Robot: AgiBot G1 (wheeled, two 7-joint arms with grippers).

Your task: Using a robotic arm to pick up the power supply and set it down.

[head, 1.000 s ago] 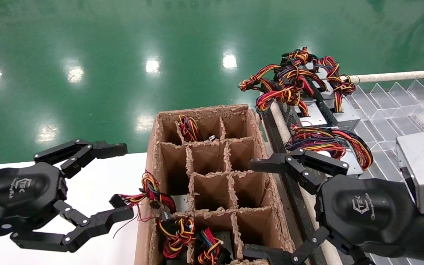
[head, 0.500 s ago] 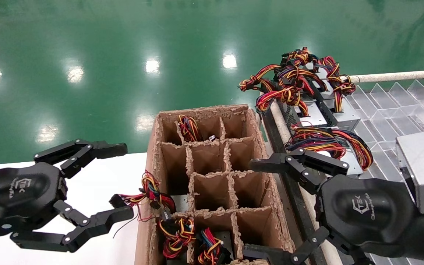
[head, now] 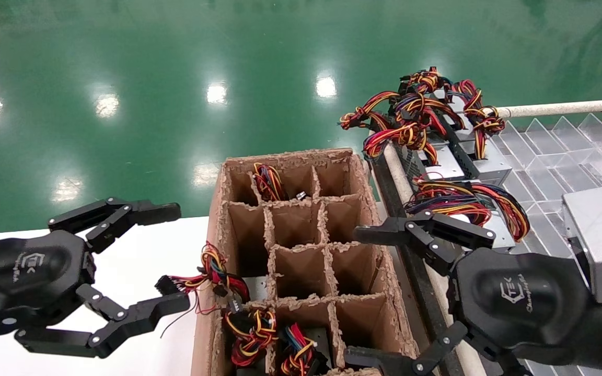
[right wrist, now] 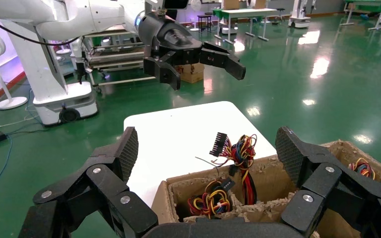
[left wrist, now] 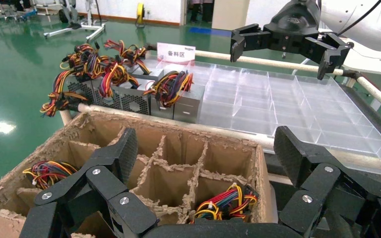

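Several silver-grey power supplies [head: 450, 168] with red, yellow and black wire bundles [head: 463, 201] lie on the rack at the right; the left wrist view shows them as well [left wrist: 186, 106]. The nearest power supply [head: 500, 232] lies just beyond the upper finger of my right gripper [head: 356, 296]. That gripper is open and empty over the right rim of the cardboard box [head: 301, 156], with a silver module [head: 601, 240] on its wrist. My left gripper [head: 175, 257] hangs open and empty over the white table [head: 139, 261], left of the box.
The cardboard box has divider cells; some hold wired units [head: 251, 331]. A loose wire bundle with a black connector [head: 201, 274] hangs over its left wall. Clear plastic tray dividers [head: 552, 141] fill the rack at the right, behind a padded rail [head: 552, 109]. Beyond is green floor.
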